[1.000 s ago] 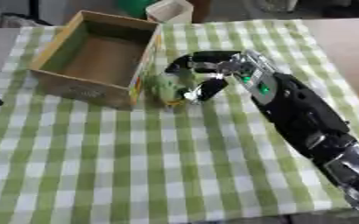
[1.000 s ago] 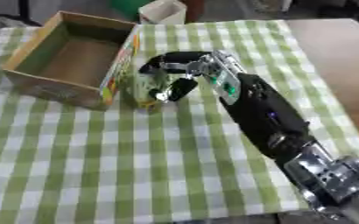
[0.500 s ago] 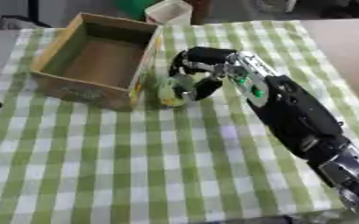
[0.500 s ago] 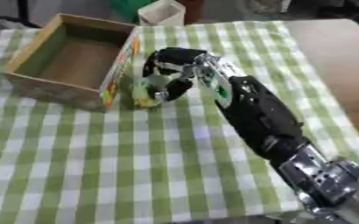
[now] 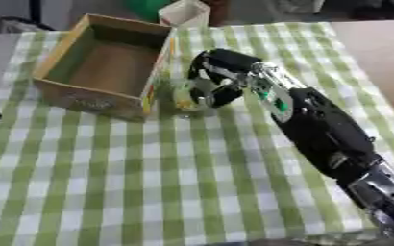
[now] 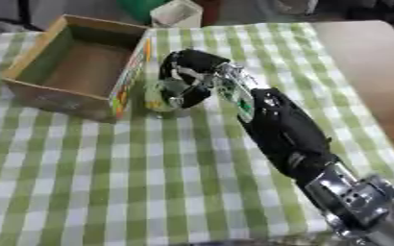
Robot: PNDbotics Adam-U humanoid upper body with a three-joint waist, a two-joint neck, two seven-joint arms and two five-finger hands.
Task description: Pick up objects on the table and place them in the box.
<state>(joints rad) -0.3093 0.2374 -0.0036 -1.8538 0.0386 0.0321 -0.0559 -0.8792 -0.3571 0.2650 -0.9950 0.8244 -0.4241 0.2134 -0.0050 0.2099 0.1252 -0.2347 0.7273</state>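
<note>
In the left eye view, the right hand [image 5: 220, 79] is curled around a small greenish object [image 5: 186, 97] just beside the cardboard box [image 5: 81, 96] on the checked cloth [image 5: 150, 182]. In the right eye view, the same grasp is seen.

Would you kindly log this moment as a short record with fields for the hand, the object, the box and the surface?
working hand: right robot hand, fingers curled round a small pale green object
object position: on the cloth, just beside the box's right wall
box: open cardboard box, nothing seen inside
surface: green and white checked cloth
left robot hand: partly seen at the left edge
behind box: small white container
</note>
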